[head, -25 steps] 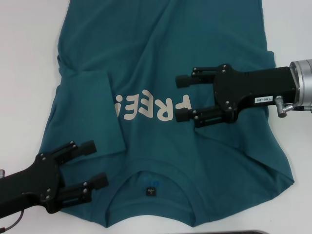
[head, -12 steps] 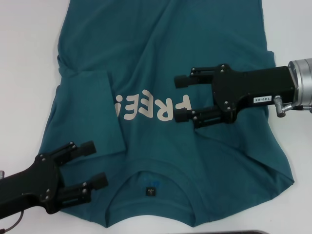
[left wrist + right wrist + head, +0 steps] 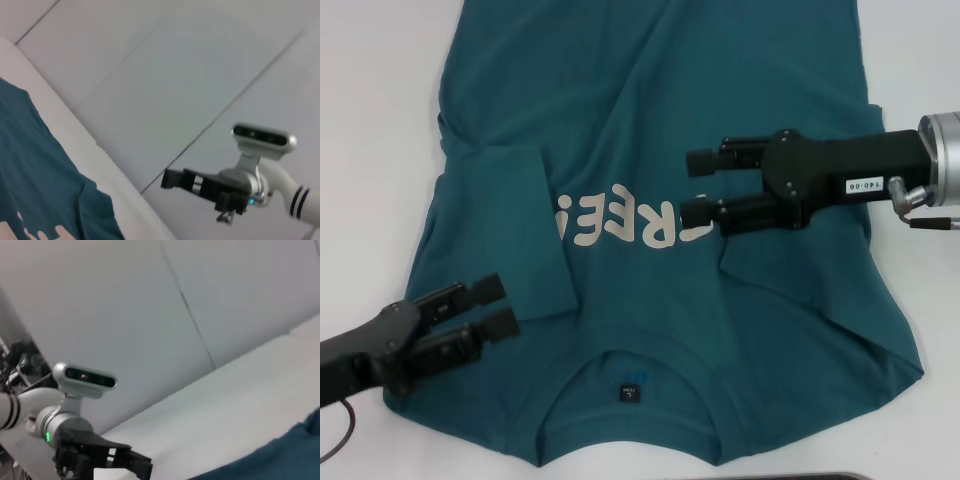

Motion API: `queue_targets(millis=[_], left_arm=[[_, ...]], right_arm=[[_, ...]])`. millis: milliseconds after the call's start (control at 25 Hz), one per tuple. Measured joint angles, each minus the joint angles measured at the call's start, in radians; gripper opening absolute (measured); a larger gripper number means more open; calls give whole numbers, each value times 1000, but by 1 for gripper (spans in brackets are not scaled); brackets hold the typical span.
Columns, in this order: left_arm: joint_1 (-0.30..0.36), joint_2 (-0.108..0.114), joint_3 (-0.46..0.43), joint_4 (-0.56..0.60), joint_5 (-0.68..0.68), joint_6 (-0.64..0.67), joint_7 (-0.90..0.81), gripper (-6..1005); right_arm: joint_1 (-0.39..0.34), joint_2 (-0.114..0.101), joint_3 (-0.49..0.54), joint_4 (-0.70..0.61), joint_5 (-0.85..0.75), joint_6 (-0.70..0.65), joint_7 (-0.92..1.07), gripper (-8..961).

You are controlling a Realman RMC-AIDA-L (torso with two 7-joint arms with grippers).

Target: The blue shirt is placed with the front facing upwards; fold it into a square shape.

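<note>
the blue shirt lies face up, its left sleeve already folded inward. the left pincer, widely parted and empty, hovers over the near-left shoulder; the right pincer, widely parted and empty, hovers over the chest lettering. the fold seems at an early stage, and next the right sleeve likely needs folding in.

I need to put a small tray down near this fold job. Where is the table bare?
Bare white table lies beside the dark teal-blue cotton T-shirt on the robot's left, and a strip lies on its right. The middle is crowded: the right gripper hovers over the lettering, the left gripper over the near sleeve.
</note>
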Motion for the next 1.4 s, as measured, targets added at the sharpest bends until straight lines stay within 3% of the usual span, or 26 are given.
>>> queue_targets(millis=[200,560,720,920,1400], left_arm=[[-12,3,-8,1,-11,-1,-160,873],[-38,29,-16,-2,-9,-5,-422,874],[-29,59,-12,-2,4,-28,-529,874],[-3,90,-16,-6,26,-66,-612,874],[4,114,-14,-18,144,-123,-692,874]], right_arm=[[10,-8,-4,-13,-15,14,141,854],[29,-24,-3,-27,-49,48,325,854],[32,-24,-3,-27,-60,54,347,853],[34,-24,2,-20,-60,65,349,853],[50,-17,-3,-16,-60,96,393,852]])
